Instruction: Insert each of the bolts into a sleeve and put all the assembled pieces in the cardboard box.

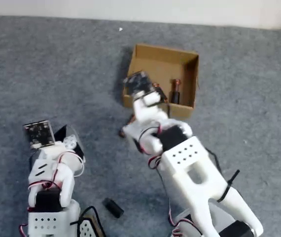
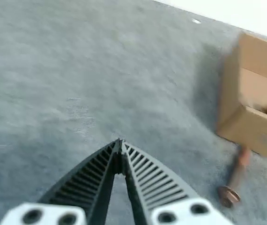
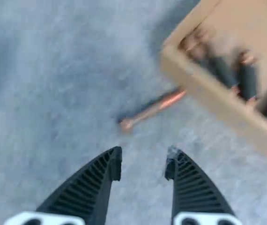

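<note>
Broadly, the grey carpeted tabletop (image 1: 239, 59) carries a cardboard box (image 1: 165, 50) toward the middle of its far edge, with assembled pieces (image 3: 239, 75) already lying inside. The right gripper (image 3: 143, 161) hangs just off the box's near-left corner, its jaws spread fairly wide and empty. The left gripper (image 2: 119, 146) sits over the near-left part of the tabletop, jaws closed tip to tip on nothing. A black sleeve (image 1: 114, 208) lies loose by the near edge, between the two arm bases. The copper-coloured bolt (image 3: 151, 109) lies flat on the carpet just outside the box wall, its head end pointing away from the box.

The bolt looks stiff, light and smooth, so it may roll or slip. It is probably best pinched across mid-shank, clear of the box wall. The sleeve seems rigid and short; a hold around its barrel would leave the bore free.
</note>
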You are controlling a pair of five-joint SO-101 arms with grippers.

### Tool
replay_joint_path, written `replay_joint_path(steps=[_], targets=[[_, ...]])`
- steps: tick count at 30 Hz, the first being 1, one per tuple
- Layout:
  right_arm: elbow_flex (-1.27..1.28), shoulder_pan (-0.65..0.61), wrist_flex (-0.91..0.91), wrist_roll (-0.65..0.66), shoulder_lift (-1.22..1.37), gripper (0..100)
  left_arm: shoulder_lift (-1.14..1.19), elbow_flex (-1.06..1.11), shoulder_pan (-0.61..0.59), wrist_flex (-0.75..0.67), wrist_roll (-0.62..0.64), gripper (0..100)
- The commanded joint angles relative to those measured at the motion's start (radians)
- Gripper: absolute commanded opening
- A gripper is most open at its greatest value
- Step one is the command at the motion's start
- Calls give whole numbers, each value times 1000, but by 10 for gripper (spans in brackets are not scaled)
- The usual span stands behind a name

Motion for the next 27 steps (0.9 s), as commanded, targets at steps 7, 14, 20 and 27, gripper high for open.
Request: replay_joint_path(steps=[7, 14, 20, 27], targets=[[-7, -306, 295, -9, -51, 142, -5, 19, -255, -167, -6, 10], [96, -481, 234, -75, -51, 142, -5, 19, -265, -173, -6, 9], [243, -549, 91, -114, -51, 142, -5, 19, -265, -173, -6, 10], [332, -550, -19, -186, -41, 142, -5, 18, -298, -175, -3, 10]])
